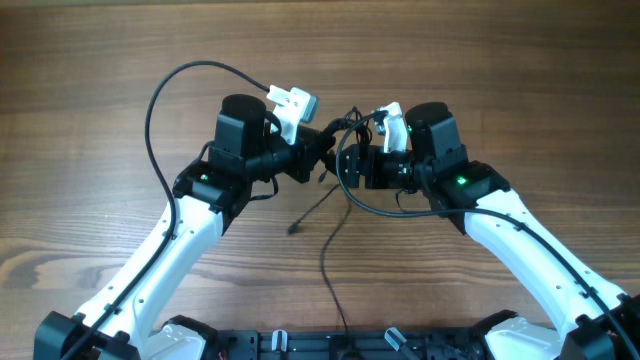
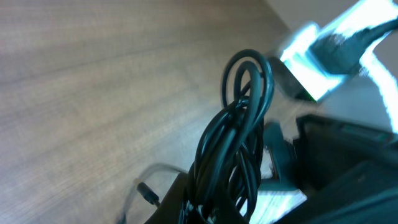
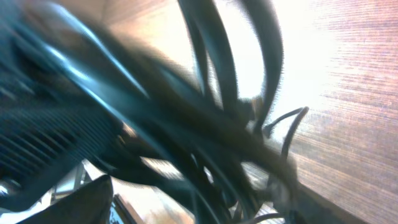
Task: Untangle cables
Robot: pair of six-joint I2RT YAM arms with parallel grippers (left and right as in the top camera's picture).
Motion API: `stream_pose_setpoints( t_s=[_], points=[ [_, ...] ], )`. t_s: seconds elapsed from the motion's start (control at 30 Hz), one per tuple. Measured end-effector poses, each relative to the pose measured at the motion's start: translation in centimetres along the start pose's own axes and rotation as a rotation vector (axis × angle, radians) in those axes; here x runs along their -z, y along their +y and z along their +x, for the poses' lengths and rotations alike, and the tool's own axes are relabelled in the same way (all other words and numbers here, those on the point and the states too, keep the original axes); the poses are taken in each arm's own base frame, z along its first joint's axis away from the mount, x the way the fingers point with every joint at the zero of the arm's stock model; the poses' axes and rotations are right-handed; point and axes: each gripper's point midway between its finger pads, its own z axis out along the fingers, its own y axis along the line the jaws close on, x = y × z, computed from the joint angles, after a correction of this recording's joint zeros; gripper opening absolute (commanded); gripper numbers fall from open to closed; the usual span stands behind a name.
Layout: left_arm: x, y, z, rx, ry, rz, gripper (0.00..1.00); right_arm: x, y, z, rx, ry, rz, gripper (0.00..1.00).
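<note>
Plainly, you are dealing with light, limp stuff: the cables (image 2: 227,130) are thin black cords that should flop and slide over one another. They will not hold a shape, and they can cinch a knot tighter if you pull hard. They hang bunched in the air between the two arms above the table (image 1: 100,60). One strand droops to a small plug end (image 1: 293,229) lying on the wood, and another trails back toward the robot's base.

Your left gripper (image 1: 318,145) is clenched on the bundle. Its wrist view shows several cords rising together from the fingers and curling into a loop at the top. As for the right gripper (image 1: 352,165), it is open and not grasping; its camera gives only blurred dark strands crossing close to the lens.

For a hold, I would take a single cord just beside a crossing rather than the whole bunch, or the plug end, which looks the stiffest part.

No brand, label or writing can be read anywhere.
</note>
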Motion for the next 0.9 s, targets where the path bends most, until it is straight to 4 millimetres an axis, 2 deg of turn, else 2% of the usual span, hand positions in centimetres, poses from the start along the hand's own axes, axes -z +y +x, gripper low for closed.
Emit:
stream_pose_setpoints(
  t_s=[0.13,0.3,0.5,0.77,0.9],
  points=[
    [0.0,0.2,0.4,0.051,0.016,-0.007,0.04,0.0,0.0,-0.3,0.008,-0.015,0.004,1.0],
    [0.1,0.4,1.1,0.114,0.041,-0.017,0.04,0.0,0.2,-1.9,-0.006,-0.082,0.007,1.0],
    [0.1,0.5,1.6,0.152,0.062,-0.023,0.04,0.4,-1.0,-3.5,-0.087,-0.17,0.076,1.0],
    [0.2,0.8,2.0,0.172,0.074,-0.042,0.04,0.5,-1.8,-4.1,-0.108,-0.211,0.129,1.0],
    [0.3,0.7,3.1,0.175,0.117,-0.032,0.04,1.3,-2.4,-3.3,-0.078,-0.179,0.162,1.0]
  ],
)
